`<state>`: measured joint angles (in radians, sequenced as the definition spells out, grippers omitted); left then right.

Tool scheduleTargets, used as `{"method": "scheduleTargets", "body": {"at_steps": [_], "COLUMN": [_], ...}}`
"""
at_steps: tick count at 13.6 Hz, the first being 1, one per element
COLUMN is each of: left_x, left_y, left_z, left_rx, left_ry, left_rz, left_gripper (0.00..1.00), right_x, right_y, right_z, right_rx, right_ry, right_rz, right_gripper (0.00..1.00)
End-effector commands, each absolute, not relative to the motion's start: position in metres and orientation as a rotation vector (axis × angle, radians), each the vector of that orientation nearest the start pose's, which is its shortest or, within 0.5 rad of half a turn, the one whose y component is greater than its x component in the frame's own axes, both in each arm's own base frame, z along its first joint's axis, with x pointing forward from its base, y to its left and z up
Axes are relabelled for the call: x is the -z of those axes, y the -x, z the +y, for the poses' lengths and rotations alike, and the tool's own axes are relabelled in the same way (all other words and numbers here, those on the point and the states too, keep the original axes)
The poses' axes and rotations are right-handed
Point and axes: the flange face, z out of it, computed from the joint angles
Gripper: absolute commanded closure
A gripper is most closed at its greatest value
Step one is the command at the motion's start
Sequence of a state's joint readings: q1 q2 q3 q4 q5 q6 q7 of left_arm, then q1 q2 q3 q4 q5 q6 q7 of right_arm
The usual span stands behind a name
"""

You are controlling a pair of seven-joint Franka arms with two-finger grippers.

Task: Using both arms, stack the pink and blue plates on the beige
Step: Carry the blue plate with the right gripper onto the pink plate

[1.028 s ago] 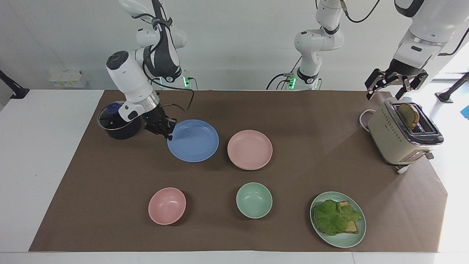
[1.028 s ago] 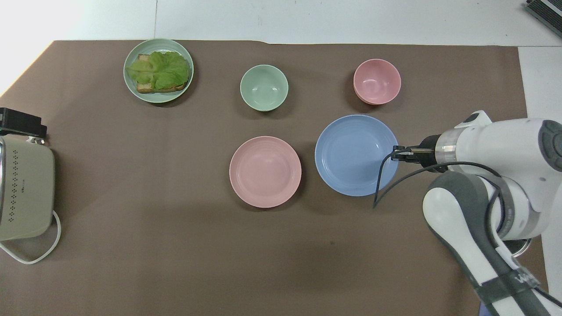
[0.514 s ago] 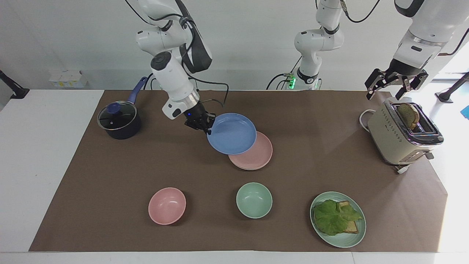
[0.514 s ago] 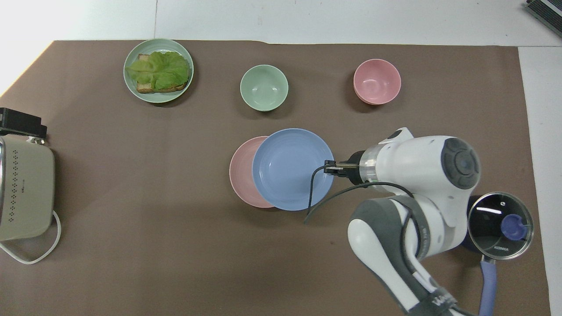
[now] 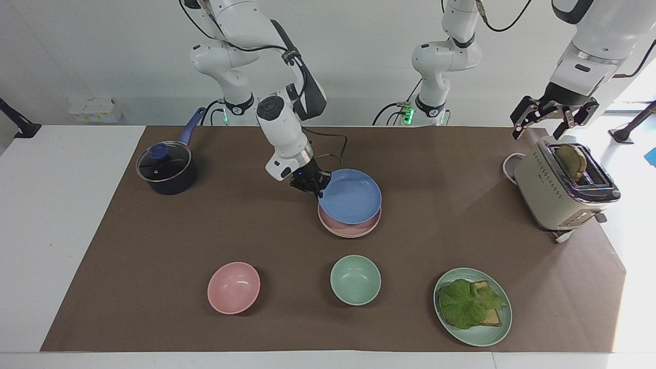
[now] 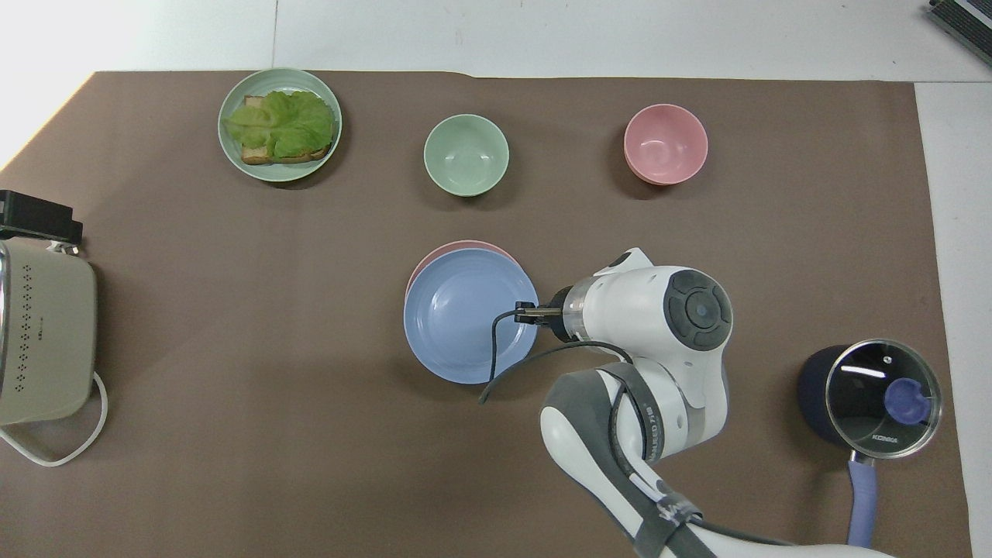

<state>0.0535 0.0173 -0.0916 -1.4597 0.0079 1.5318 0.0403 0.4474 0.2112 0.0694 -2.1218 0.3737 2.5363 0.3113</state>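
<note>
I see the held plate point(image 5: 351, 196) over the stacked plate point(image 5: 350, 229); two bowls point(image 5: 233, 287) lie farther from the robots.

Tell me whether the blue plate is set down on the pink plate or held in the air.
Held in the air: the right gripper grips the blue plate by its rim, over the pink plate.

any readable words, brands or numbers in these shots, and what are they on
"KONKA": white print on the glass lid of the dark saucepan.
White lettering on the grey sleeve of the right arm: too blurred to read.
Nothing readable on the toaster, plates or bowls.
</note>
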Motion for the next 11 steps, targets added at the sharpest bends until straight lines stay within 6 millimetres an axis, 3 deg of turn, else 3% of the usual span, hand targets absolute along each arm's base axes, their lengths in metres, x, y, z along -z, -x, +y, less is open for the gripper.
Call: {"method": "scheduleTargets", "body": {"at_steps": [1, 11], "left_x": [-0.668, -0.668], "left_y": [-0.551, -0.551], "left_z": [-0.016, -0.017], "left_rx": [0.076, 0.076], "left_ry": [3.120, 3.120], "left_rz": [0.134, 0.136], "left_gripper": [0.00, 0.00], "right_x": [-0.320, -0.332], "right_y": [-0.521, -0.532], "right_z": [0.291, 0.290], "right_rx": [0.149, 0.223], "right_ry": [2.815, 2.816], "right_rz": [0.134, 0.110], "right_gripper": [1.00, 1.00]}}
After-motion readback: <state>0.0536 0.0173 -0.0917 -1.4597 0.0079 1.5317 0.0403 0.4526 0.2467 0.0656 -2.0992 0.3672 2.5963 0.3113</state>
